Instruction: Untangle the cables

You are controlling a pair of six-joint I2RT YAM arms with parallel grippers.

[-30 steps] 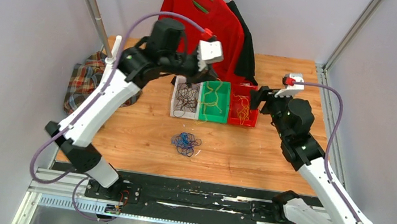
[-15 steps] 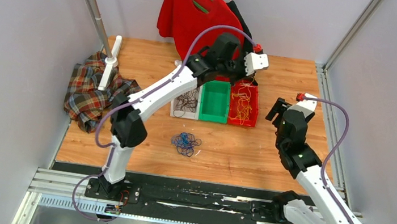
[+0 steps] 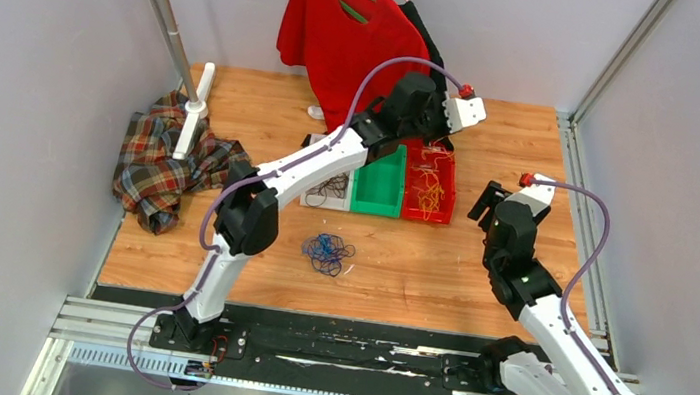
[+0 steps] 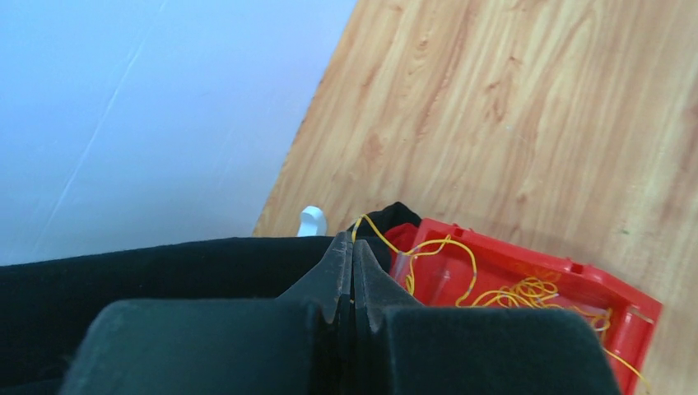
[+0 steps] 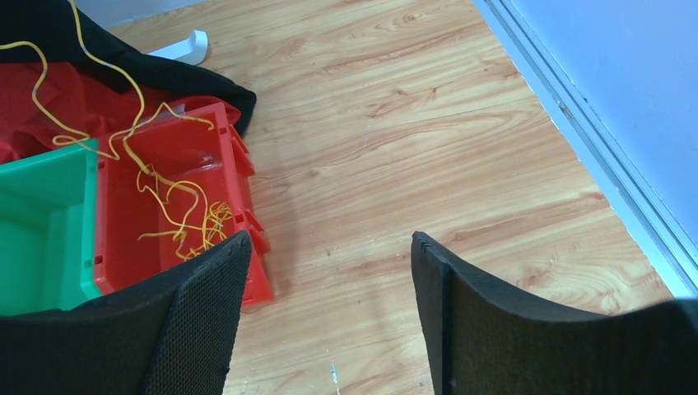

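Left gripper [image 4: 352, 247] is extended over the far end of the red bin [image 4: 494, 263]. Its jaws are pressed together, pinching a yellow cable [image 4: 527, 290] that runs from the tips down into the loops lying in that bin. Right gripper [image 5: 329, 247] hangs over the bare table [image 5: 428, 123] just right of the red bin, jaws spread wide, nothing between them. A blue and black cable tangle [image 3: 327, 252] lies on the table in front of the bins. Black cables [image 3: 327, 187] sit in the white bin [image 3: 306, 195], beside the green bin [image 3: 378, 186].
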